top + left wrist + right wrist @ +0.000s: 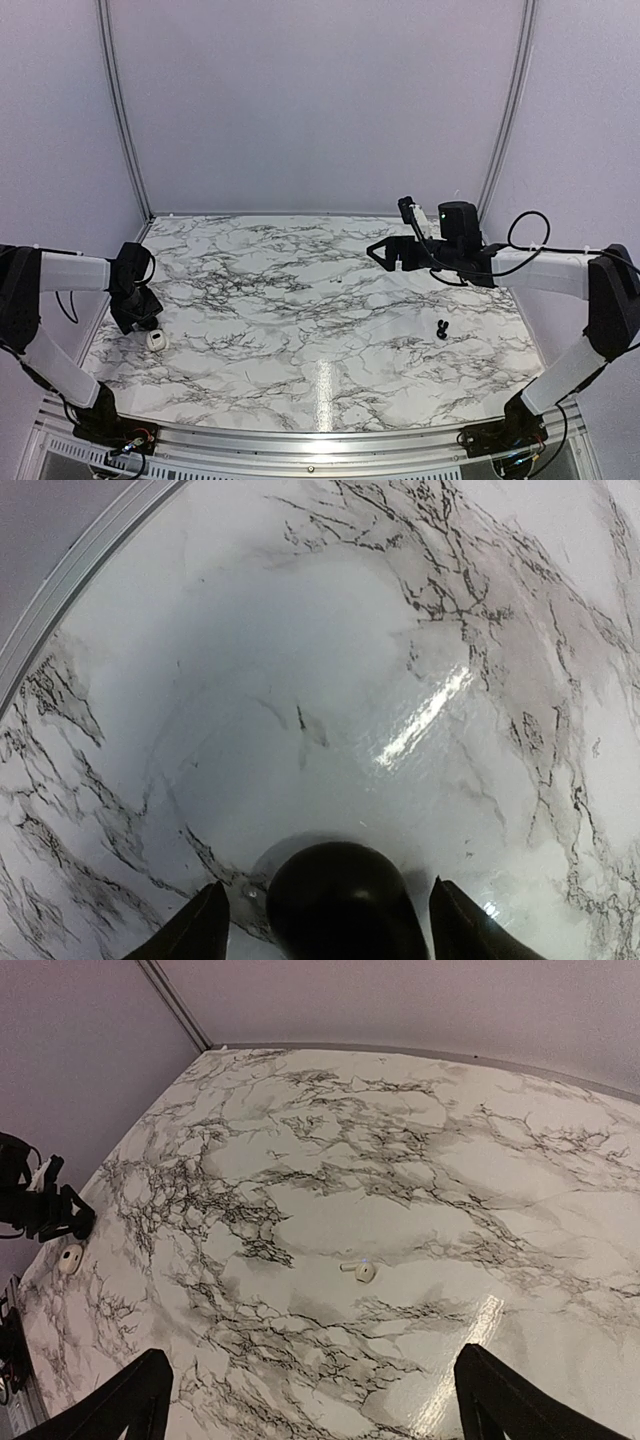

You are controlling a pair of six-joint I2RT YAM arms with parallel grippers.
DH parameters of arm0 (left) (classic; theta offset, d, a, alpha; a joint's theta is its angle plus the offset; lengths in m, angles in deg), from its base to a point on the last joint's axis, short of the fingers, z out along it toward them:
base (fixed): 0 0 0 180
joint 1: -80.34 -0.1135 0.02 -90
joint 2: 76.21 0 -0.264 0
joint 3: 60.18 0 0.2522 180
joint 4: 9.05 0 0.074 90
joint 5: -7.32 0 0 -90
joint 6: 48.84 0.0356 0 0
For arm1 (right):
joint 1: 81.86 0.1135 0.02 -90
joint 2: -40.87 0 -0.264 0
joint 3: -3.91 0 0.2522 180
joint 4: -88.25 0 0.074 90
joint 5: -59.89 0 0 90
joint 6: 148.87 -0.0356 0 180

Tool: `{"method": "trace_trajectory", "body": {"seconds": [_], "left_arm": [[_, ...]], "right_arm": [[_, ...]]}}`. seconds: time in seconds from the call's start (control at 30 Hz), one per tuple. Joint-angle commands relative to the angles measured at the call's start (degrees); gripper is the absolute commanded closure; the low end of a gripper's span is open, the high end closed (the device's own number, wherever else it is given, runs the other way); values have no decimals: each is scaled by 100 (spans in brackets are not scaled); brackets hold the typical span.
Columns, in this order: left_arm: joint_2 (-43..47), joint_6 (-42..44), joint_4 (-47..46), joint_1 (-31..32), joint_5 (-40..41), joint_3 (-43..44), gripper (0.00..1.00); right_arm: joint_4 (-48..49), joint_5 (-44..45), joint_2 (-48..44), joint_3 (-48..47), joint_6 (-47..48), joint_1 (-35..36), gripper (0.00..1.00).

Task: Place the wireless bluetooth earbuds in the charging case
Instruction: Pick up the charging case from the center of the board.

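Note:
The white charging case (156,340) lies at the table's left side, just in front of my left gripper (140,316); it also shows in the right wrist view (70,1258). My left gripper (328,883) is open, low over the table, with a black rounded thing (340,905) between its fingers that I cannot identify. A small white earbud (358,1271) with a short stem lies mid-table. A small black bud-like thing (441,328) lies at the right. My right gripper (385,255) is open and empty, raised at the back right; it also shows in its own wrist view (312,1352).
The marble table (300,330) is enclosed by pale walls with metal corner rails (125,110). An aluminium rail (300,440) runs along the near edge. My left arm (35,1205) shows at the far left of the right wrist view.

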Motion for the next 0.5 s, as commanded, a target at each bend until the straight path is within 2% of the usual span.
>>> {"method": "trace_trajectory", "body": {"seconds": [0.0, 0.27, 0.4, 0.47], "left_arm": [[-85, 29, -186, 23, 35, -31, 32], [-285, 284, -259, 69, -51, 107, 56], [-219, 529, -272, 241, -103, 315, 64], [-150, 653, -269, 379, -159, 447, 64]], "right_arm": [[64, -71, 2, -43, 25, 50, 1], [-77, -11, -38, -73, 132, 47, 1], [-103, -11, -95, -51, 192, 50, 2], [-117, -7, -130, -42, 264, 50, 1]]}}
